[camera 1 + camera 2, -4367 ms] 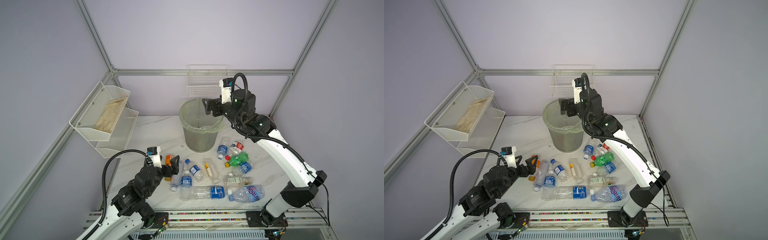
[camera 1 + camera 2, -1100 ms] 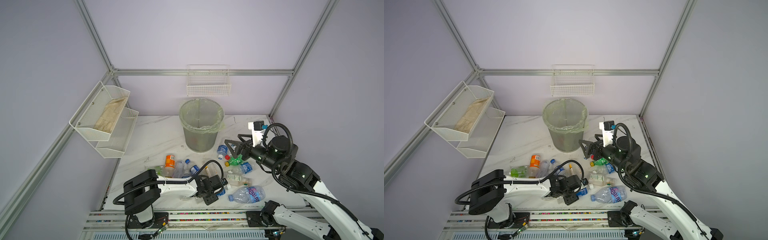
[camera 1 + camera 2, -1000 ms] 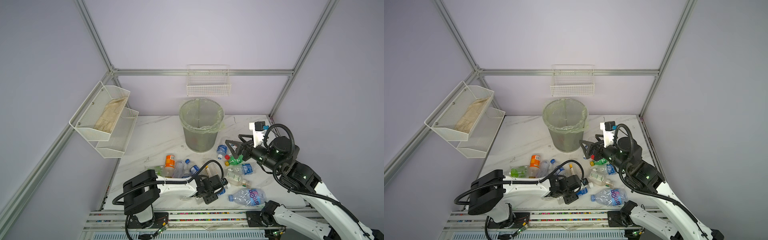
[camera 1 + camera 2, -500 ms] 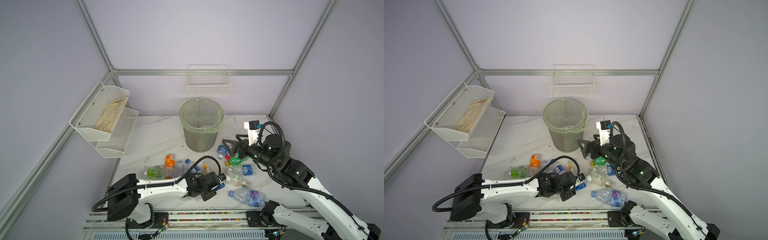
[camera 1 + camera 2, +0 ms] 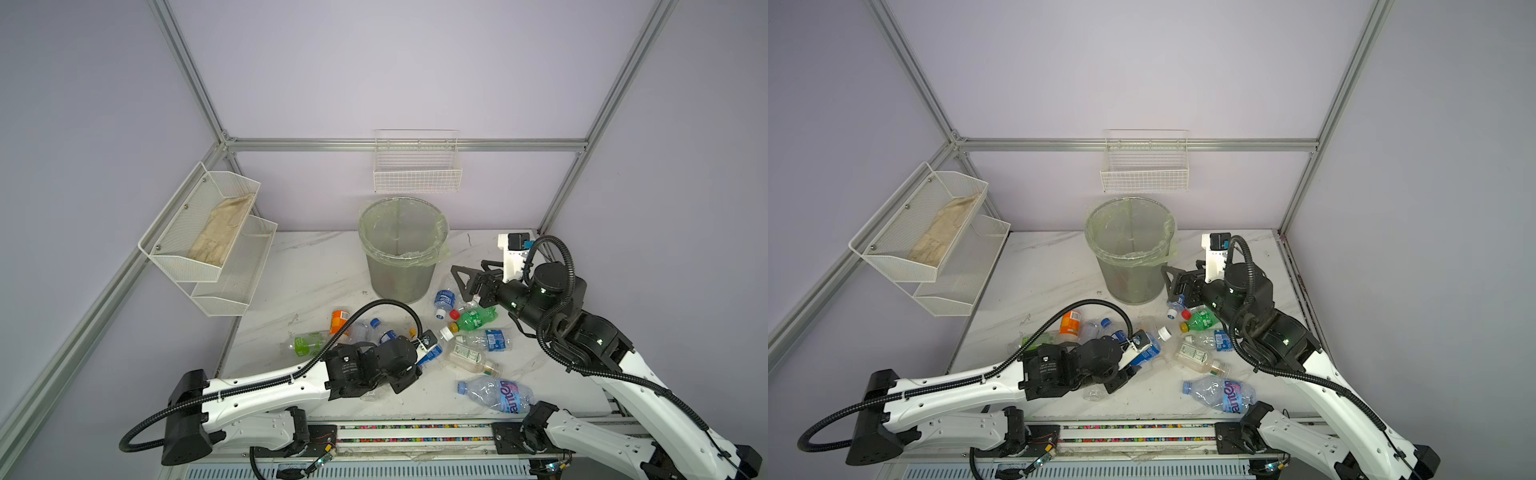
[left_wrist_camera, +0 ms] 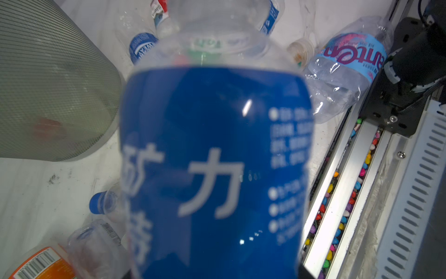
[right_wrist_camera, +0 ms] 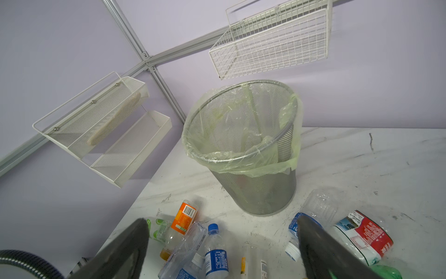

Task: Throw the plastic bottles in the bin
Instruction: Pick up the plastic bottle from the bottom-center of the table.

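Several plastic bottles lie scattered on the white marble table in front of the bin [image 5: 399, 270], a grey mesh wastebasket lined with a pale green bag [image 7: 253, 190]. My left gripper [image 5: 409, 368] is shut on a blue-labelled clear bottle [image 5: 430, 354], which fills the left wrist view [image 6: 212, 154] and hides the jaws. My right gripper [image 5: 473, 277] hangs open beside the bin [image 5: 1129, 270], over a small blue-labelled bottle [image 5: 444, 299] and a green-tinted bottle [image 5: 473, 319]. Nothing sits between the right gripper's [image 7: 222, 221] fingers [image 7: 321, 248].
An orange-labelled bottle [image 5: 340, 322], a green-labelled one [image 5: 305, 344] and a large crumpled bottle [image 5: 498, 395] lie around the left arm. A red-labelled bottle [image 7: 364, 239] lies by the bin. A mesh shelf [image 5: 212, 237] and a wire basket [image 5: 417, 170] hang on the walls.
My left arm has moved to the right and gripped the blue-labelled bottle, its jaws narrowing. The right gripper, still open, has come away from the bin. The large crumpled bottle has shifted slightly forward.
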### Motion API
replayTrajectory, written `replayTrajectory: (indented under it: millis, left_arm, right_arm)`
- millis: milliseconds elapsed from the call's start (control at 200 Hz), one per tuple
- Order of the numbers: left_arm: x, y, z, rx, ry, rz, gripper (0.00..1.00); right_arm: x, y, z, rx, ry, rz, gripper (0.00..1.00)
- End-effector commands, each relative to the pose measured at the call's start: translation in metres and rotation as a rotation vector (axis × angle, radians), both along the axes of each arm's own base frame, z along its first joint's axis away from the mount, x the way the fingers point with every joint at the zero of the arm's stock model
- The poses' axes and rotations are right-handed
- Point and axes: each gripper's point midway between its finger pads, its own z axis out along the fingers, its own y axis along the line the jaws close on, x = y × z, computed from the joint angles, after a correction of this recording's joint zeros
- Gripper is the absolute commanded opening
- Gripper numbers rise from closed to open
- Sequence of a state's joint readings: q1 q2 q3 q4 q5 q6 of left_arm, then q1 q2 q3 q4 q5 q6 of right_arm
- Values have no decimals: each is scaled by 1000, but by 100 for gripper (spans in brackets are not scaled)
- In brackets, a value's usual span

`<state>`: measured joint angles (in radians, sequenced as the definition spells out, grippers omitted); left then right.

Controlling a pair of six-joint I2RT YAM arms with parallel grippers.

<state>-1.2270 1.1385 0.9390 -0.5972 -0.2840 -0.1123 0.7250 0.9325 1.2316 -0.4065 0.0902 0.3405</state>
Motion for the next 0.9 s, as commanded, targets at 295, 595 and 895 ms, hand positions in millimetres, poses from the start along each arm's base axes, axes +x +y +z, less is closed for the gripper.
replayTrajectory:
  millis: [295,595,895]
  left_arm:
    - [17,44,144,-339,-274,146,42]
    - [23,102,230,-668,-539,307,41]
    - [15,137,264,-843,-709,353,40]
  right_arm:
    - [14,-51,7,48,12,-306,97]
    - [16,-79,-3,77,17,-458,97]
    - [19,-77,-17,41,33,-458,97]
